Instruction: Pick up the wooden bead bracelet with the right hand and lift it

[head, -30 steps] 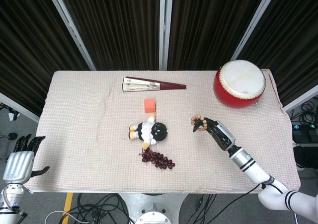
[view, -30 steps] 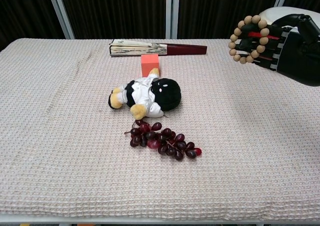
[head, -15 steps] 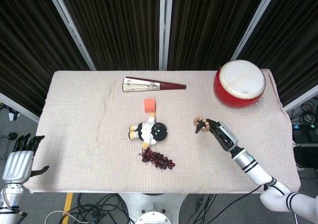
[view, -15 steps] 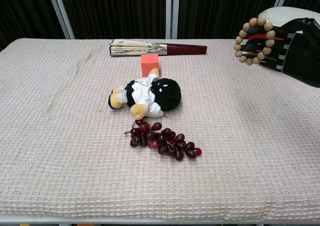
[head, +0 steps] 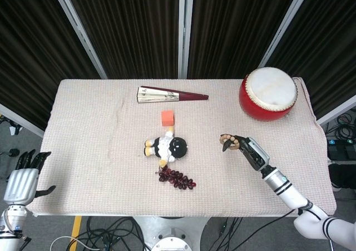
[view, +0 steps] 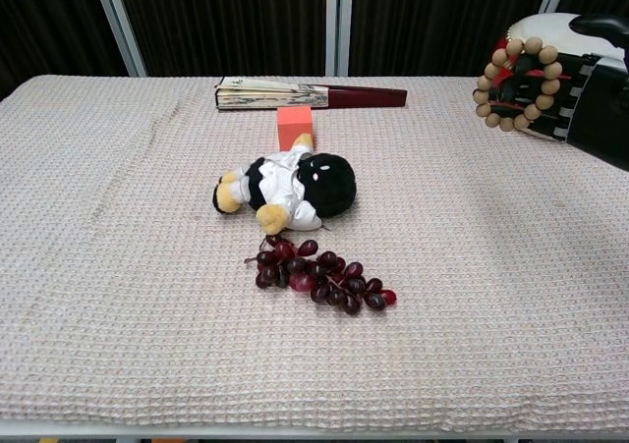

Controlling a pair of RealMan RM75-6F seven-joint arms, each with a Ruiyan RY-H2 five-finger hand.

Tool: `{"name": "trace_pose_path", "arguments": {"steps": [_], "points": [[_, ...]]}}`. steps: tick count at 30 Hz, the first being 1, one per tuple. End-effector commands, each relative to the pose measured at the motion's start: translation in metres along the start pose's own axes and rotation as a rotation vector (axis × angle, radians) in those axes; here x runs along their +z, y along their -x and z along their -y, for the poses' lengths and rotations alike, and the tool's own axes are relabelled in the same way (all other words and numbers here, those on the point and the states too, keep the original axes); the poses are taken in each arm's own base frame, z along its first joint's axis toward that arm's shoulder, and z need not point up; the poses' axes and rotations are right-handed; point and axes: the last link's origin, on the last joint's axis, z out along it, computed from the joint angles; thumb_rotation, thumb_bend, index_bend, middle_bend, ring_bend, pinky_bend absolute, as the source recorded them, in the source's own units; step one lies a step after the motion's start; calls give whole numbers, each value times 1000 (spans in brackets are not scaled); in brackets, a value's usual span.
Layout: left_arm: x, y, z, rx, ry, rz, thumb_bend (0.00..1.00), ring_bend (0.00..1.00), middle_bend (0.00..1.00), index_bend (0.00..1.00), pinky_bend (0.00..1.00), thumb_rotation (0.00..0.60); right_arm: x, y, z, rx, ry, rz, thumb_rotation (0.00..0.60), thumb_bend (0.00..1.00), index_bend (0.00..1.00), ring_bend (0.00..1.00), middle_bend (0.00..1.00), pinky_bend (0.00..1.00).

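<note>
My right hand holds the wooden bead bracelet up in the air, well above the cloth at the table's right side. The beads loop around the black fingers. In the chest view the bracelet hangs in front of the red drum. My left hand hangs off the table's front left corner, fingers apart, holding nothing.
A red drum stands at the back right. A folded fan lies at the back centre, an orange block below it. A plush doll and dark grapes lie mid-table.
My right hand has carried the bracelet slightly further right. The left hand has stayed still.
</note>
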Motion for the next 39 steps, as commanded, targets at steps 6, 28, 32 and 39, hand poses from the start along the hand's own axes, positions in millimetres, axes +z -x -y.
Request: {"name": "trace_pose_path", "arguments": {"steps": [6, 28, 32, 39], "points": [[0, 0, -1, 4, 1, 1, 0, 7, 148, 141, 16, 600, -4, -3, 2, 22, -13, -9, 130, 558, 562, 134, 500, 0], [3, 0, -3, 9, 4, 6, 0, 7, 148, 142, 16, 600, -4, -8, 7, 24, 8, -19, 148, 545, 634, 147, 517, 0], [3, 0, -3, 10, 2, 6, 0, 7, 148, 142, 16, 600, -5, -8, 8, 24, 7, -17, 225, 643, 635, 147, 518, 0], [3, 0, -4, 12, 2, 6, 0, 7, 148, 142, 16, 600, -7, -4, 12, 231, -20, 9, 290, 638, 637, 152, 522, 0]]}}
